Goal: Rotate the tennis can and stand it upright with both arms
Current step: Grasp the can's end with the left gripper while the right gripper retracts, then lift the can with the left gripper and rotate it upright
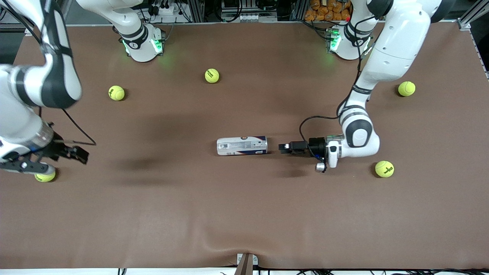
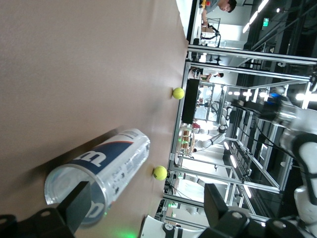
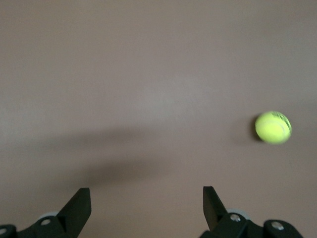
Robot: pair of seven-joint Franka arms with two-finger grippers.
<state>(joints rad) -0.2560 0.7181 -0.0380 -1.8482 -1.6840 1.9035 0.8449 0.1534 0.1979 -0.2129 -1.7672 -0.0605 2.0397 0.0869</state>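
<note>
The tennis can (image 1: 242,146) lies on its side in the middle of the brown table, its navy and white label showing. My left gripper (image 1: 284,147) is held low and level, pointing at the can's end toward the left arm's end of the table, a short gap away. In the left wrist view the can (image 2: 99,171) shows its clear round end behind my open left gripper's (image 2: 146,206) left-hand finger, untouched. My right gripper (image 1: 82,154) hangs open and empty near the right arm's end of the table; the right wrist view (image 3: 146,206) shows mat under it and a tennis ball to the right.
Several yellow-green tennis balls lie around: one (image 1: 45,176) beside the right gripper, also in its wrist view (image 3: 273,127), one (image 1: 384,169) close to the left arm's wrist, others (image 1: 116,93), (image 1: 212,75), (image 1: 406,88) nearer the bases.
</note>
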